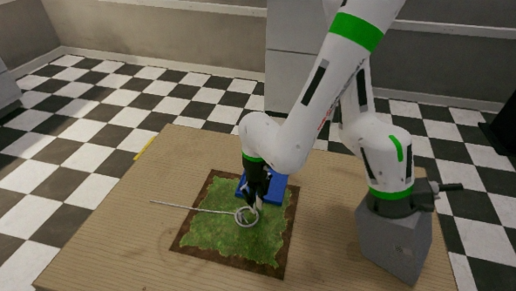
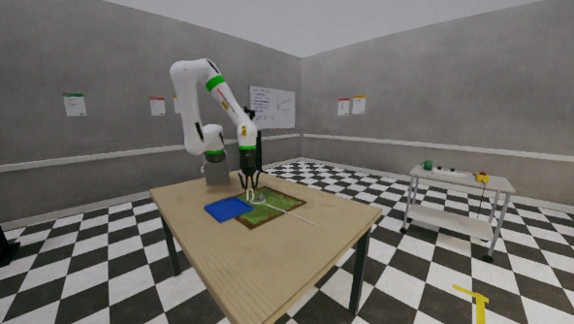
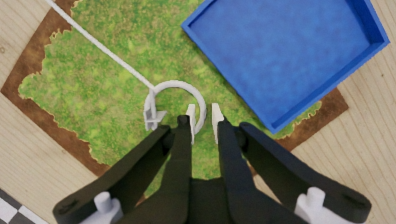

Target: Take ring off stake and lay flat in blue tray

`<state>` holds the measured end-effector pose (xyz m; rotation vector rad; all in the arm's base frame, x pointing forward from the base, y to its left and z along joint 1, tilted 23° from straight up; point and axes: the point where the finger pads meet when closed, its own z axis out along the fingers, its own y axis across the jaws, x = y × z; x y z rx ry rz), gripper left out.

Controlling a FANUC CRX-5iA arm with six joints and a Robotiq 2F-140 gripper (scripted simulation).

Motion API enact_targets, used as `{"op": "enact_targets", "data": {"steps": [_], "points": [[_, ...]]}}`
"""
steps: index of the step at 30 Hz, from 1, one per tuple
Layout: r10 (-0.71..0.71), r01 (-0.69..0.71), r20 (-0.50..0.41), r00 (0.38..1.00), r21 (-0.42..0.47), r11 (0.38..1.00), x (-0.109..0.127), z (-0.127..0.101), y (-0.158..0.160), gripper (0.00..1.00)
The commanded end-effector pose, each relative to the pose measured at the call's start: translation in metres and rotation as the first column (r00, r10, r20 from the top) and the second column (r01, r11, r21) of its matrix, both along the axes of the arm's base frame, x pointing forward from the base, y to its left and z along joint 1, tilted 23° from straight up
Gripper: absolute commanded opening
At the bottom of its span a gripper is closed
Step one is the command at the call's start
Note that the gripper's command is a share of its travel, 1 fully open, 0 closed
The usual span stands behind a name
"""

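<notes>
One arm, white with green bands, reaches down over the wooden table [image 2: 271, 252] from its grey pedestal [image 1: 418, 257] at the table's edge. Gripper [image 3: 202, 120] points straight down at the grass mat [image 3: 100, 95].

Ring [image 3: 172, 86]: white, lying on the mat near its middle. In the wrist view, a small white upright piece [image 3: 150, 116] stands at the ring's left side; cannot tell if this is the stake itself. A thin white rod [image 1: 192, 208] runs from the ring across the mat and out over the bare table top.

Gripper state: fingers partly apart with a narrow gap between them, gripping nothing. One white fingertip [image 3: 191, 122] sits inside the ring's loop, just against the near-right part of the rim; the other fingertip [image 3: 216, 119] sits outside it. The rim runs through the gap, but the pads do not pinch it.

Blue tray [image 3: 372, 42]: beside the ring, resting partly on the mat's corner and partly on the table. Ring and tray are near but apart.
</notes>
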<state>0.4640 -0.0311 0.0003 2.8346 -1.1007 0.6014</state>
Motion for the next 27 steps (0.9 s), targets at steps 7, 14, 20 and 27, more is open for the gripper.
{"op": "enact_targets", "data": {"steps": [7, 14, 20, 27], "points": [[0.000, 0.000, 0.001, 1.000, 0.000, 1.000, 0.0004, 0.0005, 0.0002, 0.24], [0.000, 0.000, 0.001, 1.000, 0.000, 1.000, 0.0007, -0.0001, 0.0001, 0.24], [0.000, 0.000, 0.001, 1.000, 0.000, 1.000, 0.0009, -0.0008, -0.0001, 0.24], [0.000, 0.000, 0.001, 1.000, 0.000, 1.000, 0.0017, -0.0028, -0.0004, 0.24]]}}
